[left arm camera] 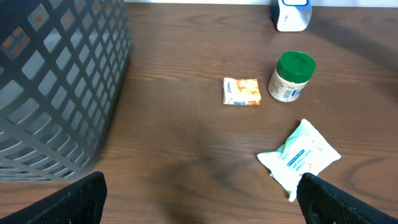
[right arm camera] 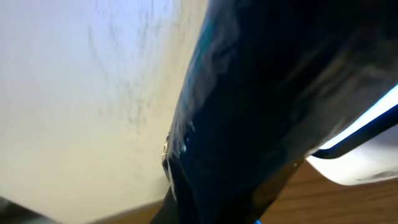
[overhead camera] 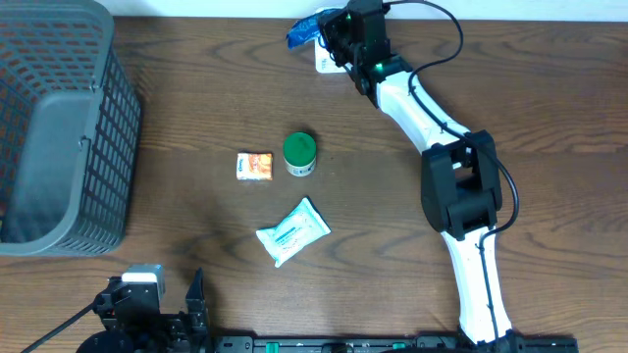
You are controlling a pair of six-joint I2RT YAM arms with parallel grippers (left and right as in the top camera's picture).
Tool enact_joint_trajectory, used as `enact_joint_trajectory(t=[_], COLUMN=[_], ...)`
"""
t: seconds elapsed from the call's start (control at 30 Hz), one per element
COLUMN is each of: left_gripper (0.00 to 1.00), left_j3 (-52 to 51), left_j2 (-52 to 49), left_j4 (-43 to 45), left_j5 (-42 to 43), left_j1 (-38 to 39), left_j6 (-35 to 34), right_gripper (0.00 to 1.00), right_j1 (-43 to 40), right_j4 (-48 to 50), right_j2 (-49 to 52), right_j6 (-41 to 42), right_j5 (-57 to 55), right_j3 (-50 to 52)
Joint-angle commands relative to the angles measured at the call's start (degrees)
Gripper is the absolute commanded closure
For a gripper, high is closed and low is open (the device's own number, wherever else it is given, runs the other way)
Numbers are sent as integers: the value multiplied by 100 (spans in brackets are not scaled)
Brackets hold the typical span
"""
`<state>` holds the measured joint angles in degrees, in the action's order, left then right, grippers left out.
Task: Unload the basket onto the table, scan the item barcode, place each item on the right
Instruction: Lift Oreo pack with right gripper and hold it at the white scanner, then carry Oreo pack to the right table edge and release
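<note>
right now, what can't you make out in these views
- blue packet: overhead, partly under the right gripper; right wrist, too close and blurred, no barcode visible.
- scanner: left wrist, cut by top edge.
- green-lidded jar: left wrist, label print too small.
- basket: overhead, cut by left edge.

A dark glossy packet (right arm camera: 267,106) fills the view.

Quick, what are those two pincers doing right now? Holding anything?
Left pincer: open, holding nothing.
Right pincer: closed on a blue packet.
</note>
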<state>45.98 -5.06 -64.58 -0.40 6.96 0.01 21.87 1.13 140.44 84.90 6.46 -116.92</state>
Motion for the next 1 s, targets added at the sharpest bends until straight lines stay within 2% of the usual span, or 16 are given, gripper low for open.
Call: enact_joint_trajectory(t=[0.0,0.53,0.63,0.73,0.83,0.87,0.9,0.93,0.97], left_gripper=[2,2,2,2,2,2,2,2,2], left_j3=[-7,-7,-7,-7,-4,-7,-7,-4,-7], left_j2=[39,39,39,39,39,39,39,39,39], left_j4=[-11,-11,-11,-11,-11,-11,-11,-11,-11], left_j5=[-72,-72,-72,-72,-72,-72,-72,-72,-72], left_j1=[24,24,24,24,24,24,24,24,24], left_j6=[37,37,37,37,37,37,37,37,37], right_gripper=[99,98,98,98,98,98,99,99,99], right_j1=[118,297,295,251,142,76,50,-22,-35], right_j4=[205,144,125,26,-1106,-1928,-2260,-3359,-3600], right_j2=[-57,350,350,219,-326,-660,-802,-1226,-1314], right_j6=[446,396,57,-951,-1547,-1757,-1825,-2013,-2046], right_j5=[-291,-533,-595,-411,-540,-839,-999,-1722,-1908], right_j3=[-118,-120,-127,-319,-404,-407,-407,-407,-407])
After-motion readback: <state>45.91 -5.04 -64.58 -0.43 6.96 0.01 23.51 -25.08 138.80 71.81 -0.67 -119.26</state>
